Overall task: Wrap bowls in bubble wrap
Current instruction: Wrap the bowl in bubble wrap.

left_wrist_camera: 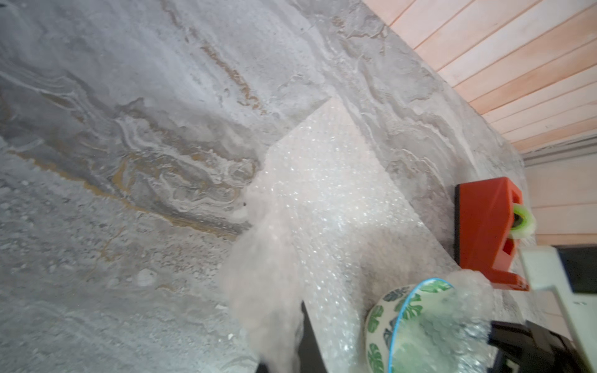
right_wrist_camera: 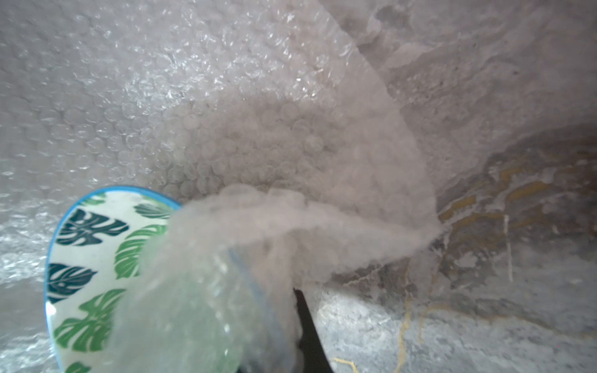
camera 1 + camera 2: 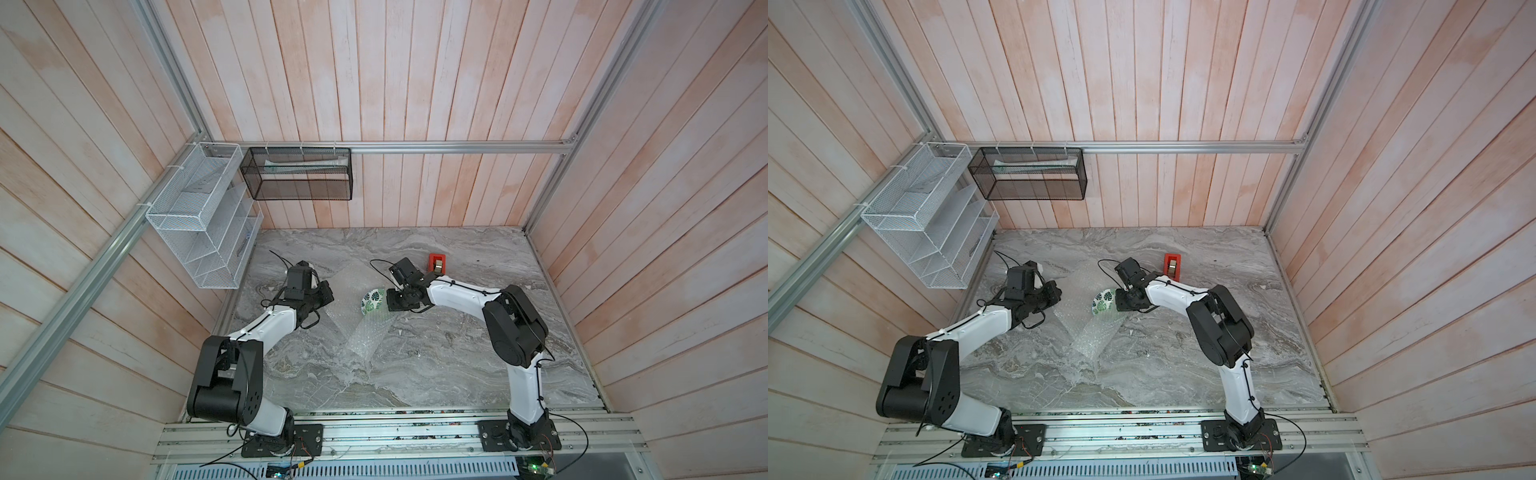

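One bowl (image 3: 372, 302), standing upright on the bubble wrap (image 3: 365, 336), mid-tabletop (image 3: 457, 353). Right pincer (image 3: 392, 305) clenched on wrap bunched over its rim; left pincer (image 3: 326, 296) clenched on a wrap edge. Bowl likely rigid, breakable, slick; wrap light, limp: grip edges.

In the right wrist view, bunched bubble wrap (image 2: 206, 290) is veiling part of the bowl (image 2: 87, 258) — the frame edge is cutting off more. The right gripper (image 3: 387, 306) is showing one dark finger (image 2: 308, 329) (the rest is lying behind wrap). The left gripper (image 3: 327, 296) is showing as a dark shape in both top views.
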Robot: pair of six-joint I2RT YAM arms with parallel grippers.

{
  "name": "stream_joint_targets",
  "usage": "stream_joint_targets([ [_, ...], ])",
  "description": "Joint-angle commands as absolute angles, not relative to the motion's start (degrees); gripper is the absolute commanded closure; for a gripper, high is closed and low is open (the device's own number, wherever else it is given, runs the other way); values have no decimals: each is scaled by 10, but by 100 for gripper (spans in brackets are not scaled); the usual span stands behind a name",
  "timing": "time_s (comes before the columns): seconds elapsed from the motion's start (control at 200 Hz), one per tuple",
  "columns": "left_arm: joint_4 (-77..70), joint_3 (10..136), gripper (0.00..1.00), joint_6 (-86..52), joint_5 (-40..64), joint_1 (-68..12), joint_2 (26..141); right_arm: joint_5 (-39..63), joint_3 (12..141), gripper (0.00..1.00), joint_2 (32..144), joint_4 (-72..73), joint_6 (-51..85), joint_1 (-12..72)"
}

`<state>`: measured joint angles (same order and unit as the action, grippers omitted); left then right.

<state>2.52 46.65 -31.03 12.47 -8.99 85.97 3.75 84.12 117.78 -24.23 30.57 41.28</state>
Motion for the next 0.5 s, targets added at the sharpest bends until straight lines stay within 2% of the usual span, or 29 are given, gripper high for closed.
stream_joint_targets([
  [0.0,0,492,100,-303,154,-125,839,-20,846,100,1214,-313,284,417],
  [0.21,-35,504,100,-334,170,-225,848,-18,850,100,1221,-311,289,418],
  [0.495,-93,519,100,-370,187,-305,946,-6,862,100,1225,-304,297,418],
])
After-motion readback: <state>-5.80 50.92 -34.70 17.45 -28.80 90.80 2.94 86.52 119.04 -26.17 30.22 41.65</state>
